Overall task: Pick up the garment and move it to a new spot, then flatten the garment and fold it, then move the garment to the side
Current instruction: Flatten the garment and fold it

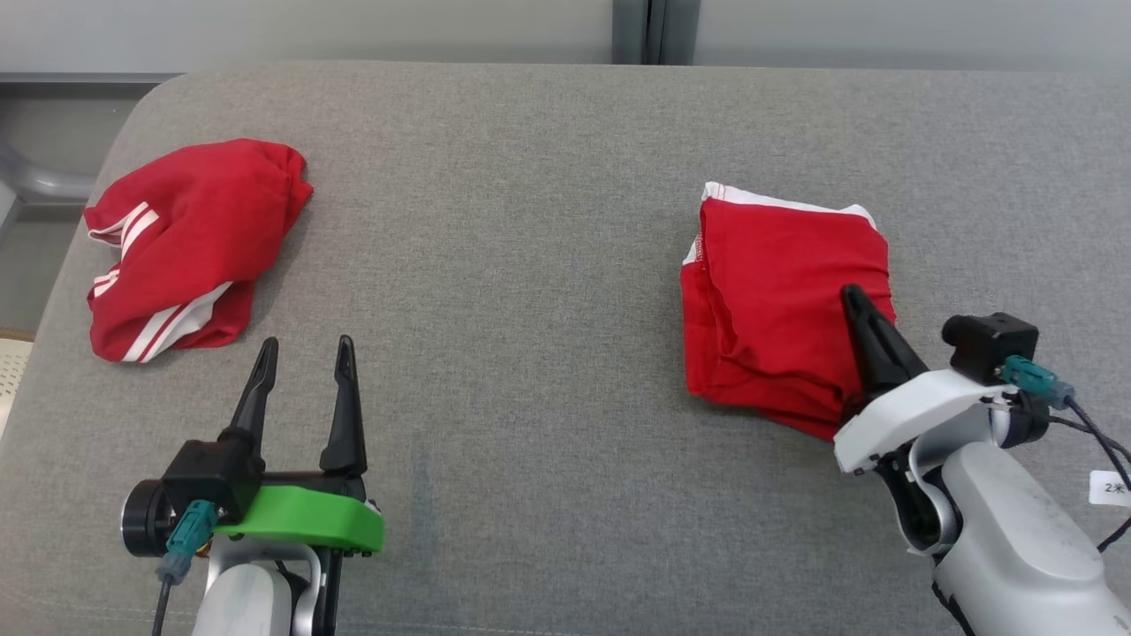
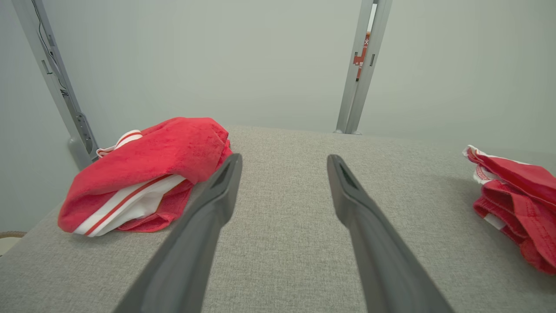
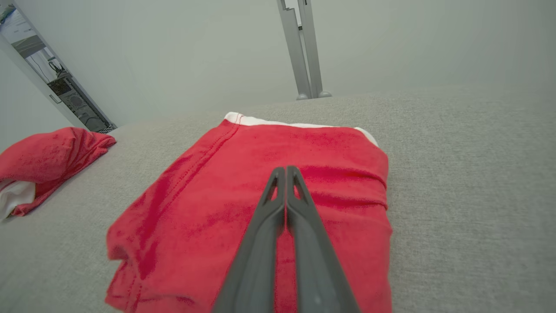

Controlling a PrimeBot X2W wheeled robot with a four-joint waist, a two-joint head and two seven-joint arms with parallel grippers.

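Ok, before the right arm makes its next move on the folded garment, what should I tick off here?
1. Folded garment lies compact on the table: ok.
2. Right end effector shut, tips over that garment: ok.
3. Fabric pinched between its fingers: cannot tell.
4. Left end effector open, apart from both garments: ok.
5. Crumpled garment well apart from the folded one: ok.
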